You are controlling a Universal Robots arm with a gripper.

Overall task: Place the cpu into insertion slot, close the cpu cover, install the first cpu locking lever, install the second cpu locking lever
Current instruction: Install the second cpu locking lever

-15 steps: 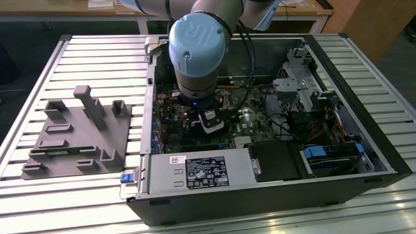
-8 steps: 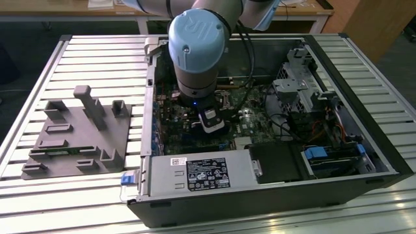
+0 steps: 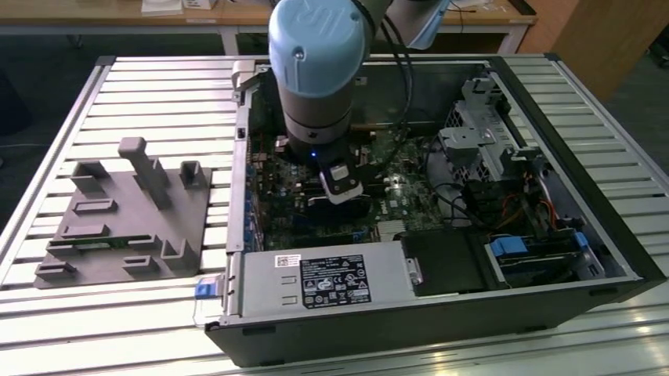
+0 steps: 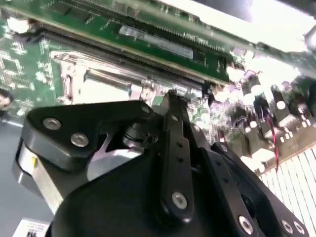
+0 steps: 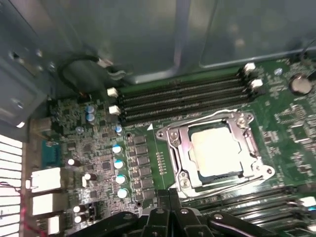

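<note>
- The arm (image 3: 313, 78) is reaching down into the open computer case (image 3: 418, 313), which is lying on its side on a slatted metal table (image 3: 157, 94).
- The gripper (image 3: 343, 190) is hanging low over the green motherboard (image 5: 89, 148), near the middle of the case.
- In the first wrist view the gripper (image 5: 170, 195) is showing its black fingers drawn together to a narrow tip, just beside the insertion slot (image 5: 215, 150) at its lower left corner; nothing is sitting between them.
- In the second wrist view the gripper (image 4: 173, 96) is showing the same pressed-together fingers, with the tip at the edge of the slot's metal frame (image 4: 98, 79); whether it is touching the frame cannot be told.
- The cpu (image 5: 217, 148) is sitting inside the insertion slot, its pale metal top facing up.
- The cpu cover (image 5: 180, 148) is lying flat around the chip, framing it within its square window.
- The locking levers are lying flat along the edges of the slot.
- A grey fixture block (image 3: 125, 219) is sitting on the table, well apart from the insertion slot and outside the case.
</note>
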